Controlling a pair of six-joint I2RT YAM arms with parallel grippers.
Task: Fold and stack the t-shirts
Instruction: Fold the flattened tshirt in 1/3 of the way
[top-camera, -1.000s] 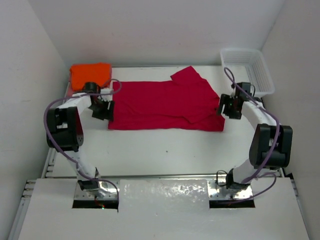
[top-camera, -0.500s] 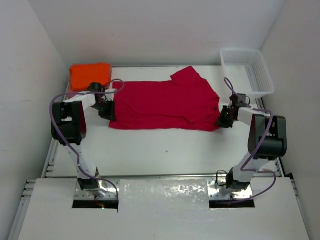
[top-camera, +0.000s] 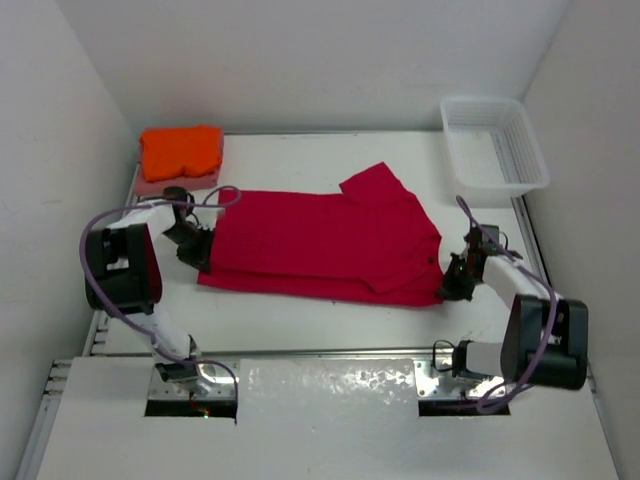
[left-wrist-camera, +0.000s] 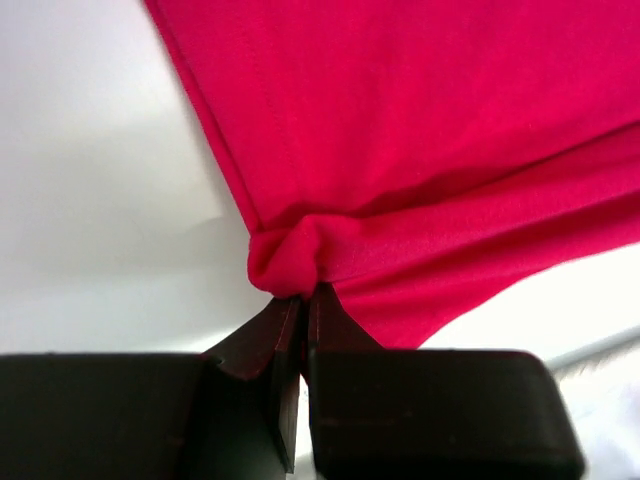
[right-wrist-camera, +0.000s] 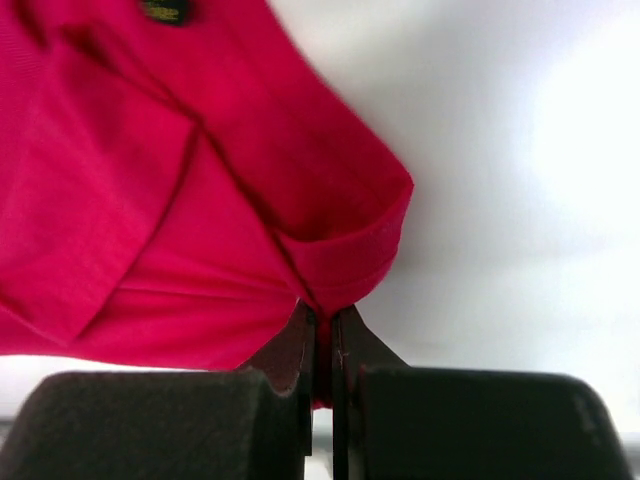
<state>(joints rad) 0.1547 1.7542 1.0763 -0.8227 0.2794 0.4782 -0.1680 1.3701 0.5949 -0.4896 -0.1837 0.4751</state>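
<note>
Tightly, crimson t-shirt (top-camera: 320, 235) between left fingers (left-wrist-camera: 252, 352) and right fingers (right-wrist-camera: 362, 352).

Robot lab cell, bare white walls (top-camera: 300, 60), white table (top-camera: 330, 315), left arm (top-camera: 125, 270) and right arm (top-camera: 540, 335) bolted on

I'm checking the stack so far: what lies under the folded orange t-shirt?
A strip of salmon-pink t-shirt shows along the near edge of the orange t-shirt. The rest is covered, so its fold cannot be seen.

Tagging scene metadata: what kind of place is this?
Probably a lab robot cell, not a home: plain white walls box in a white table, left arm and right arm bolted at its edge, crimson t-shirt and basket laid out as props.
</note>
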